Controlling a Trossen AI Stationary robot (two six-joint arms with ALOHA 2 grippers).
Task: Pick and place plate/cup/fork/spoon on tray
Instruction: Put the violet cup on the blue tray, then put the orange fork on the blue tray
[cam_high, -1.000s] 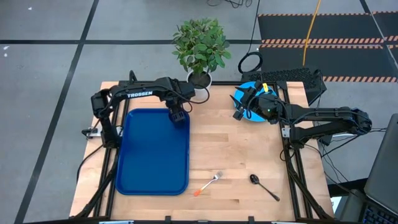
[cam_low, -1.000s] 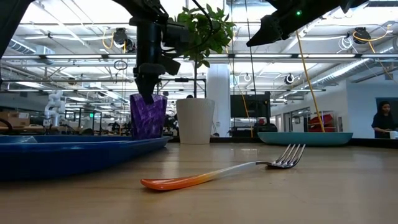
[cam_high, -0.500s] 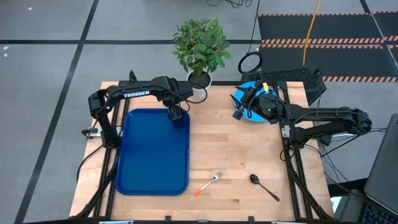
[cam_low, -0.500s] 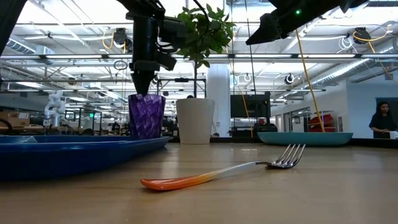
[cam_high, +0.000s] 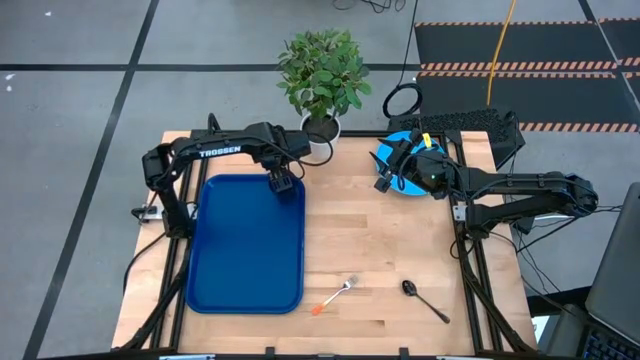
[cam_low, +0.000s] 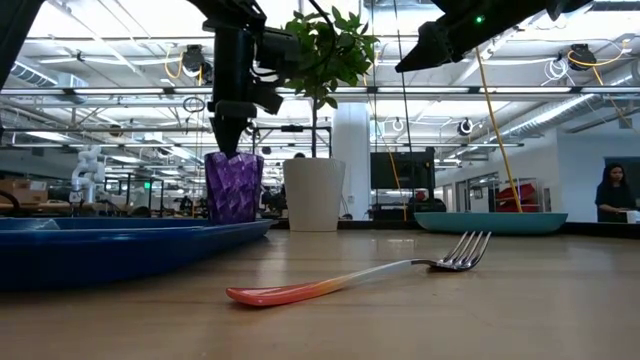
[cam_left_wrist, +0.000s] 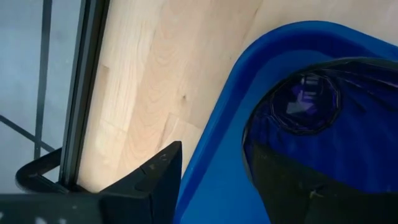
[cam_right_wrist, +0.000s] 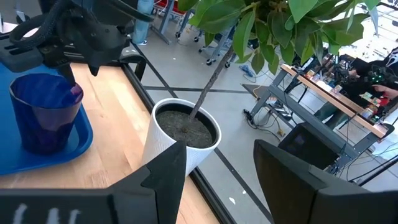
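Observation:
The purple cup (cam_low: 233, 187) stands upright on its base in the far right corner of the dark blue tray (cam_high: 240, 250); it also shows in the left wrist view (cam_left_wrist: 305, 106) and the right wrist view (cam_right_wrist: 43, 118). My left gripper (cam_low: 228, 140) hangs open just above the cup's rim and touches nothing. My right gripper (cam_high: 383, 178) is open and empty above the light-blue plate (cam_high: 400, 140) at the far right. The orange-handled fork (cam_high: 335, 297) and the dark spoon (cam_high: 425, 300) lie flat near the table's near edge.
A white plant pot (cam_high: 320, 130) with a leafy plant stands at the far edge between the tray and the plate, close to my left gripper. Bare wood (cam_high: 370, 240) lies between the tray and the right arm. A person (cam_low: 612, 195) stands in the room beyond.
My left gripper has opened wider and still hangs right at the cup's rim. The cup stays upright on the tray.

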